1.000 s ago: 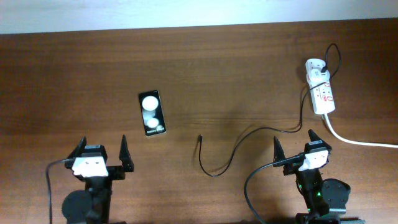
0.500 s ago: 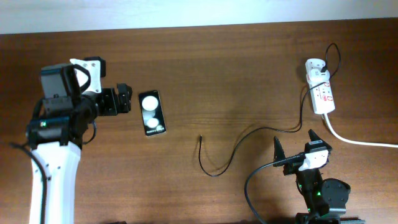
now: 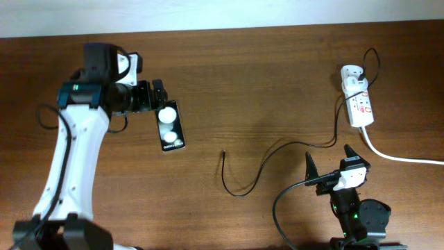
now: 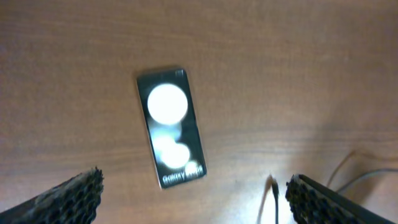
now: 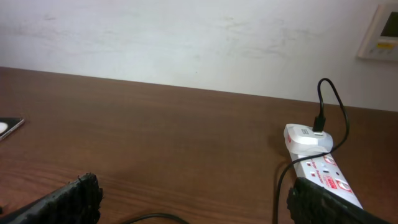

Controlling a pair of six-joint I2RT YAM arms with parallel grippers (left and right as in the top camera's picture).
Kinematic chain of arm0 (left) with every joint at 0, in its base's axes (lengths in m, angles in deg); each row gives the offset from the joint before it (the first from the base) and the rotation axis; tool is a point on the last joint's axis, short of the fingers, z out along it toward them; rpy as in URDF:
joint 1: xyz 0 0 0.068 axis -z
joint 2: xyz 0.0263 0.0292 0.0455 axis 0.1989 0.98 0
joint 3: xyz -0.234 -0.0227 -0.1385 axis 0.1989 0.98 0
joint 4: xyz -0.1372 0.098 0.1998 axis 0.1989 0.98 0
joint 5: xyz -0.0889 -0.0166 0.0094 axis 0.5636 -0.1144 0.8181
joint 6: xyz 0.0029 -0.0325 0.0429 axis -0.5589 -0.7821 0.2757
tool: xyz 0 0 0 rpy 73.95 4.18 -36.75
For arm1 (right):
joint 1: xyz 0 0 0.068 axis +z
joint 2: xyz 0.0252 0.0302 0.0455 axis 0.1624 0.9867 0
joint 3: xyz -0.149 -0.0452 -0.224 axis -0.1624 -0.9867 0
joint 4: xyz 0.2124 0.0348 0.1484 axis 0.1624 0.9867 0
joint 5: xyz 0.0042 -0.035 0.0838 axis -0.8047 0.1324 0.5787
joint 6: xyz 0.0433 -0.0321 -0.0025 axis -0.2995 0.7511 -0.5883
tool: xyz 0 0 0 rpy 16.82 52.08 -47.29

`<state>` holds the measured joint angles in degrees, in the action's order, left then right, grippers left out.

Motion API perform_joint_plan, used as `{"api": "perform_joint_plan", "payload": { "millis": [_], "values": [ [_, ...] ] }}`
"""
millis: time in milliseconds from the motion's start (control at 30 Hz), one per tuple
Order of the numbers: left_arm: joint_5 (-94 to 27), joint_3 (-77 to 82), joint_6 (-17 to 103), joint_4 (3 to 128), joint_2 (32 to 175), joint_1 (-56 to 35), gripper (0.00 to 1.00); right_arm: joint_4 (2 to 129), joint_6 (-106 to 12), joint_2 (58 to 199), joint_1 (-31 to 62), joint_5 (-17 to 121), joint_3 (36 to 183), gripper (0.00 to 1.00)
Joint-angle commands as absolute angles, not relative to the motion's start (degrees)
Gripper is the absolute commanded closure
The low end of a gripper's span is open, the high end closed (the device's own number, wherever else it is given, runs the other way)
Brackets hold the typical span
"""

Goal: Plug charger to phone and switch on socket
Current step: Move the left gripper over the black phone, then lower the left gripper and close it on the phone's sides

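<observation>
The phone [image 3: 171, 127] lies flat on the wooden table, a black slab with two white round spots; it also shows in the left wrist view [image 4: 170, 127]. My left gripper [image 3: 154, 96] is open and hovers well above its far end. The charger cable [image 3: 277, 154] runs from its small connector tip [image 3: 223, 154] to a white plug adapter [image 3: 351, 75] on the socket [image 3: 360, 105]. The tip also shows in the left wrist view [image 4: 273, 184]. My right gripper [image 3: 330, 158] is open and empty near the front edge. The socket shows in the right wrist view [image 5: 326, 177].
The socket's thick white cord [image 3: 402, 158] runs off to the right edge. A white wall [image 5: 186, 37] bounds the far side of the table [image 3: 263, 76]. A wall panel [image 5: 379, 34] hangs at the upper right.
My left arm has swung up from the front edge and reached right, its gripper now over the phone's far end. The right arm, cable and socket have not moved.
</observation>
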<state>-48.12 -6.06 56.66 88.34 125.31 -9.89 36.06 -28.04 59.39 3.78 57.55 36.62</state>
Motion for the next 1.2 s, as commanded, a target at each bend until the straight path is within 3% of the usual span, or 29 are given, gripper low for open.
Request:
{"api": "perform_joint_plan", "payload": {
  "millis": [0,533,1167],
  "values": [
    [-51.49,-14.85,51.89,90.7,132.94,-7.74,0.01,36.84,-28.26,59.13,4.13,57.07,36.64,0.01],
    [-59.24,-20.92,43.78,100.56,150.79,-5.08,0.01,36.84,-28.26,59.13,4.13,57.07,36.64,0.01],
    [-62.92,-21.56,38.49,95.62,158.4,-0.6,0.01,36.84,-28.26,59.13,4.13,57.07,36.64,0.01]
  ]
}}
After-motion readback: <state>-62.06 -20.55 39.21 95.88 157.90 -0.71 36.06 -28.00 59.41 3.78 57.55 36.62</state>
